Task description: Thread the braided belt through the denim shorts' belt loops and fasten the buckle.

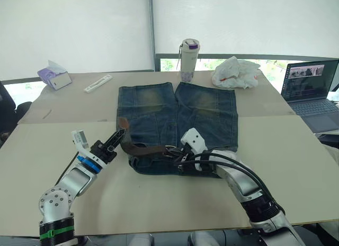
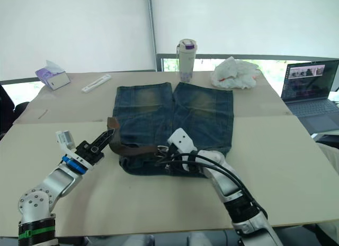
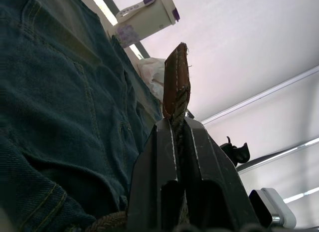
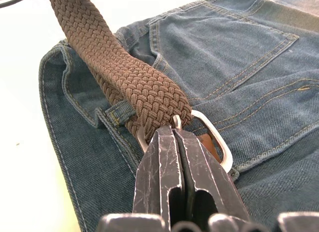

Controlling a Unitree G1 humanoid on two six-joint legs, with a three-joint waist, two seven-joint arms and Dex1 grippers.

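Two grippers work one braided belt (image 1: 145,149), which lies along the waistband of the denim shorts (image 1: 177,121) at the near edge of the garment, the legs pointing to twelve o'clock on the worktop (image 1: 296,172). At about nine o'clock of the waistband the left gripper (image 1: 117,136) has its fingers clenched on the belt's leather tip; at about six o'clock the right gripper (image 1: 183,155) has its fingers clamped at the buckle (image 4: 212,142).

Judging from this, the step in hand is bringing tip and buckle together. Doing it well likely means keeping the strap flat and untwisted and leading the tip squarely at the frame rather than dragging the cloth.

The right wrist view adds what the head views cannot: the braid passing under a belt loop (image 4: 118,114) just beside the silver frame. The left wrist view shows the tip (image 3: 177,82) standing up between the pinching fingers.
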